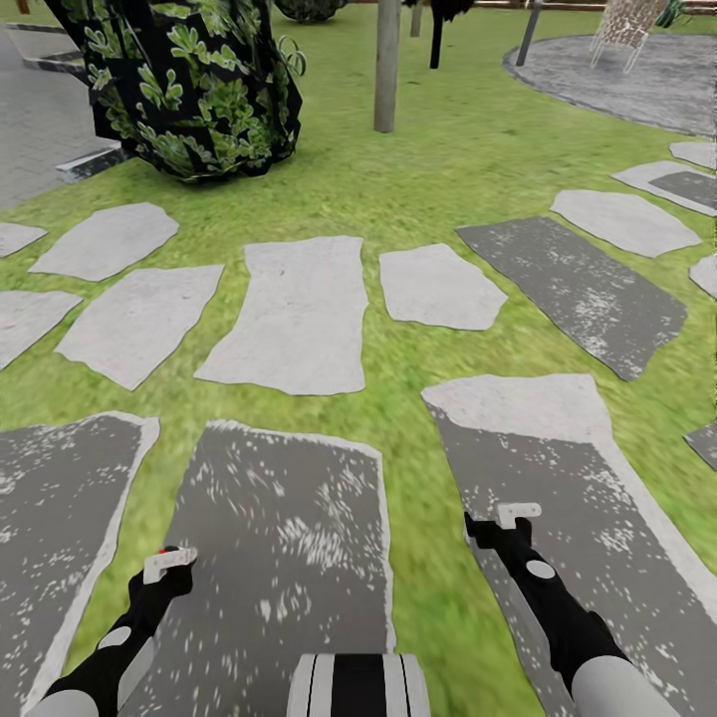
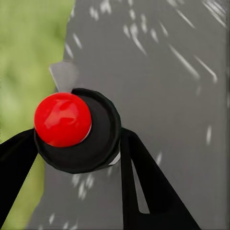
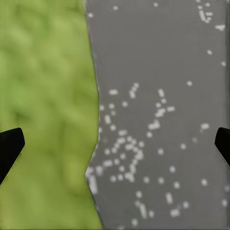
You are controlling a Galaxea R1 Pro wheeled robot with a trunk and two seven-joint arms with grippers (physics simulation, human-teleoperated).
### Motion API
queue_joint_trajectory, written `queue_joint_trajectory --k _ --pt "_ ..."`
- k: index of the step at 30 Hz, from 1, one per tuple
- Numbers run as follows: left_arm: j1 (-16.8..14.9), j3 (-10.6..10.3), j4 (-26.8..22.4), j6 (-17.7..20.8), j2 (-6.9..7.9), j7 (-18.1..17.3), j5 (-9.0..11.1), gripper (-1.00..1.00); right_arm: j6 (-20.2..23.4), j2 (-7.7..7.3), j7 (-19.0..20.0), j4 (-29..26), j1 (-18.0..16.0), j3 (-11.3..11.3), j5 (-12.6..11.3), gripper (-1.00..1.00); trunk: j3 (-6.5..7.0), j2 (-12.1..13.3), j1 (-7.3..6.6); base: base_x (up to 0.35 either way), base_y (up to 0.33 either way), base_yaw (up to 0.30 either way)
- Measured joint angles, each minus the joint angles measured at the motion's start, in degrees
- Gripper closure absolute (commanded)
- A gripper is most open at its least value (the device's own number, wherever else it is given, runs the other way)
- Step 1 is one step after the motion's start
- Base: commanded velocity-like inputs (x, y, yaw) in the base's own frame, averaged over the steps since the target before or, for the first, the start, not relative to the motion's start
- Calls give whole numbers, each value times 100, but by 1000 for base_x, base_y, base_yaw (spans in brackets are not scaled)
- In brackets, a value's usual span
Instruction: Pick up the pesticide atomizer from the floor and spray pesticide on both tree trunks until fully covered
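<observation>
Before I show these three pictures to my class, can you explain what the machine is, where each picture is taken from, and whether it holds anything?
It is a simulated wheeled robot with two arms. The big picture looks down from its head: left gripper, right gripper, above grey stepping stones in grass, with a bare tree trunk and a leafy bush ahead. The other two come from cameras by each gripper. The left gripper is closed on a black object with a red knob. The right gripper is open and holds nothing.

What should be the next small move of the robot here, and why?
Probably drive forward over the stepping stones toward the bare trunk. The left tool already grips a black object with a red cap, and the trunk stands far ahead on the grass.
</observation>
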Motion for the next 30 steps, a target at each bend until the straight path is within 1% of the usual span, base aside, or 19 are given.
queue_joint_trajectory --k 23,30 --pt "0 -8 14 62 19 -33 -2 100 -94 21 -7 -10 16 4 -2 -100 516 31 -59 0 0 -1" --pt "0 -24 56 85 9 -49 -12 100 -302 -16 -6 -15 18 -16 -1 -100 723 40 -77 0 0 -86"
